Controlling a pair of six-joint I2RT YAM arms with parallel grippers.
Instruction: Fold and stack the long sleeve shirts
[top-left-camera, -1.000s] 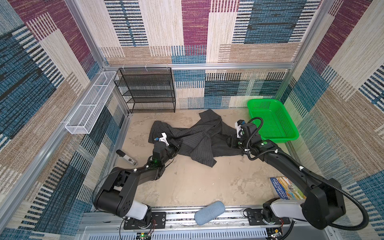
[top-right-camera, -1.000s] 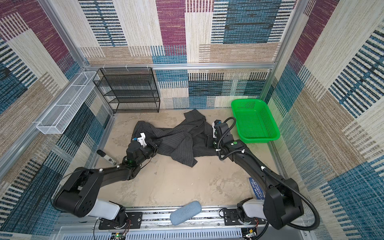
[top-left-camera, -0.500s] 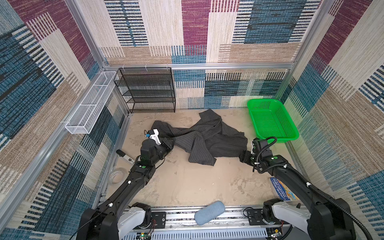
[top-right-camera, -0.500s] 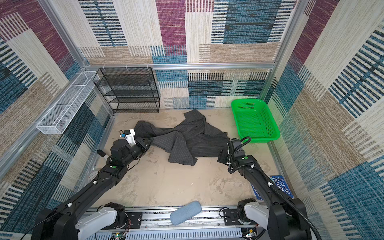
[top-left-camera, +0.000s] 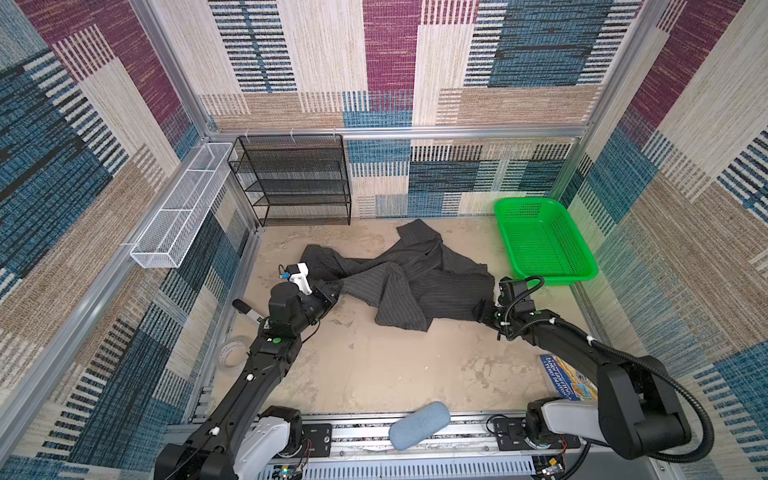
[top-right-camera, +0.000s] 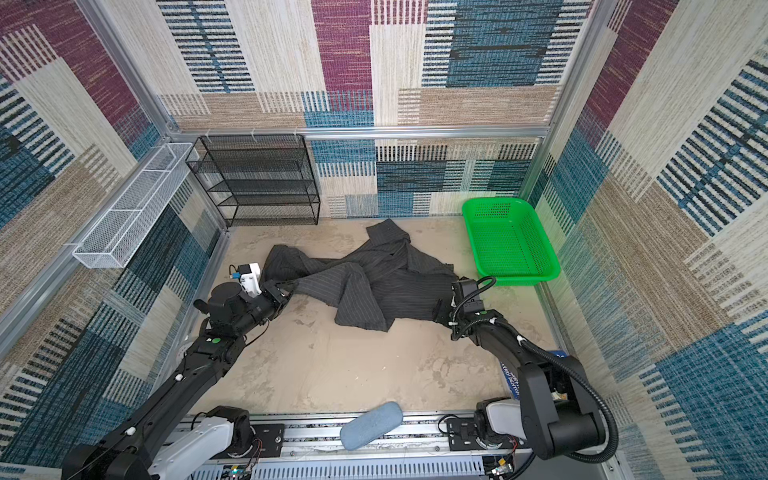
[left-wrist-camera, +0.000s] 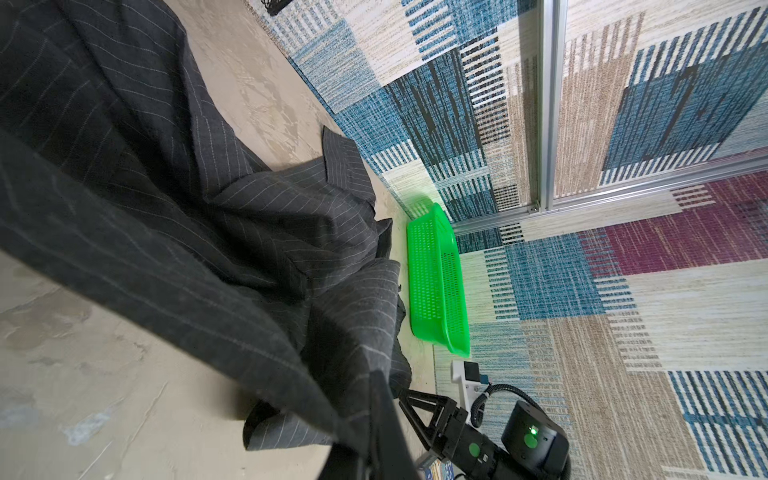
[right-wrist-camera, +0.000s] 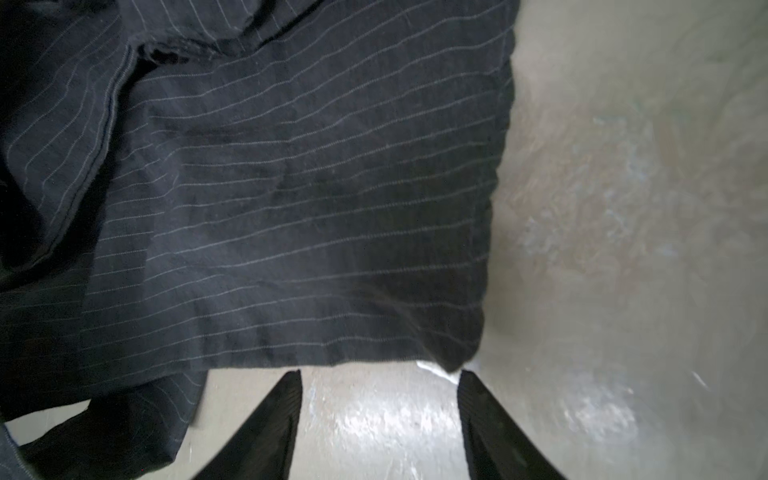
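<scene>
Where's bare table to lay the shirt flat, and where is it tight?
Roomiest: the bare table between the shirt and the front rail, with the left arm and right arm either side. A narrower strip runs between the shirt and the black rack. Tight: where the shirt, green basket and right arm meet.

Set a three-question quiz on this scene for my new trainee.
1. True or false: the right gripper is shut on the shirt.
2. Pick one: the green basket holds A) a folded shirt, B) nothing, C) a book.
3. Fill the gap: the left gripper is shut on the ____.

Key
1. False: its jaws stand open at the shirt's hem.
2. B.
3. shirt.
</scene>
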